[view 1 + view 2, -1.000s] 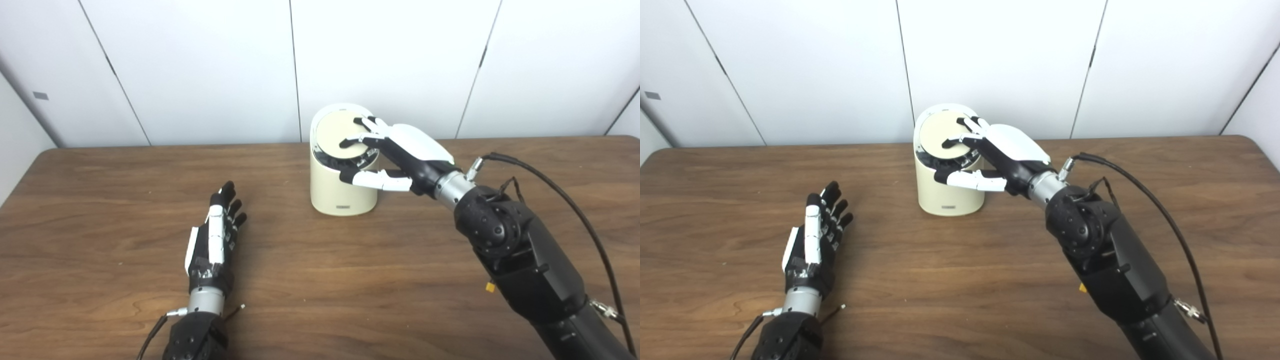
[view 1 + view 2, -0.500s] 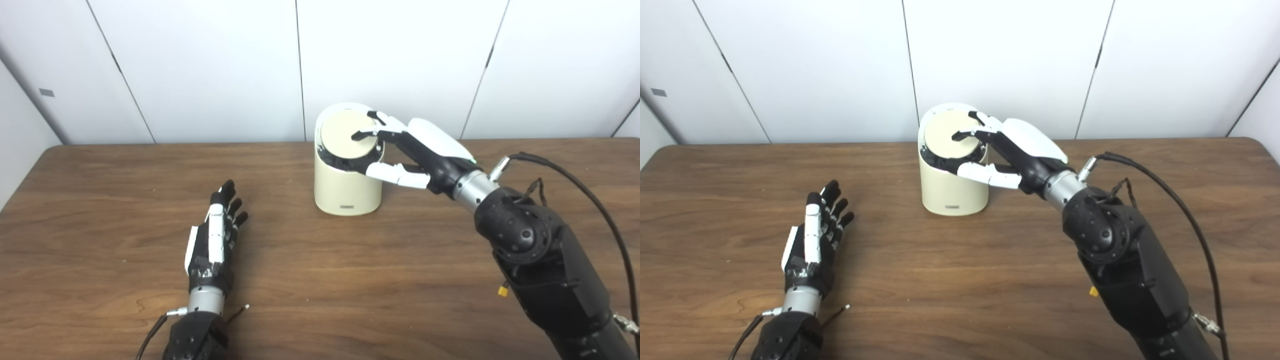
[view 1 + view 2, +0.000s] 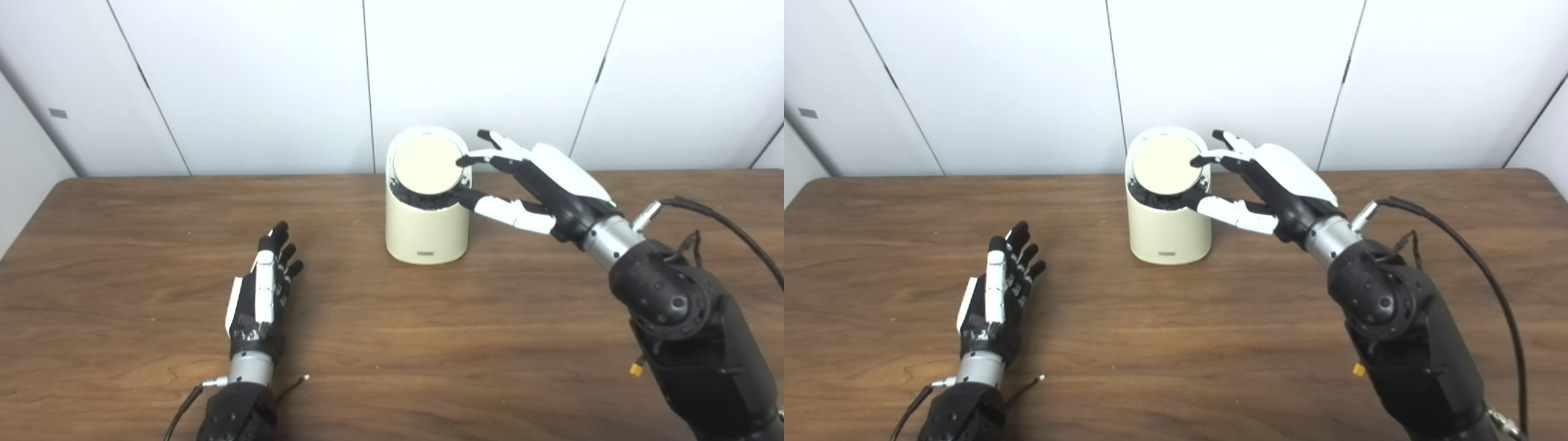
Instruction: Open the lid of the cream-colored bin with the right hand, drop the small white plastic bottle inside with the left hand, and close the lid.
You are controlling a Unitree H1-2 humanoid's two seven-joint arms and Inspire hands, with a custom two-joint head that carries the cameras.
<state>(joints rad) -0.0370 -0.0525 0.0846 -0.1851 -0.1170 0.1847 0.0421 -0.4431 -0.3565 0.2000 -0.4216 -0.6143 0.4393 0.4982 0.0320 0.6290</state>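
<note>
Your left hand (image 3: 260, 300) hovers thumb side up, fingers spread and empty, near-left of the bin (image 3: 425, 229). Right hand (image 3: 539, 184) is open beside it, one fingertip (image 3: 460, 162) on the lid (image 3: 427, 166). No bottle visible; draw the right hand up and away to the right.

The left hand (image 3: 262, 293) lies low over the counter (image 3: 392, 343), well to the near left of the cream-colored bin (image 3: 425, 226), its fingers straight, slightly spread and pointing away from the robot, holding nothing; its black forearm enters from the bottom edge. The right hand (image 3: 539, 184) is raised just right of the bin, white back upward, fingers apart and stretched toward it. One dark fingertip (image 3: 463, 161) is at the right edge of the bin's top, and the thumb (image 3: 499, 207) reaches toward the bin's upper right side. The bulky black right forearm rises from the lower right corner.
</note>
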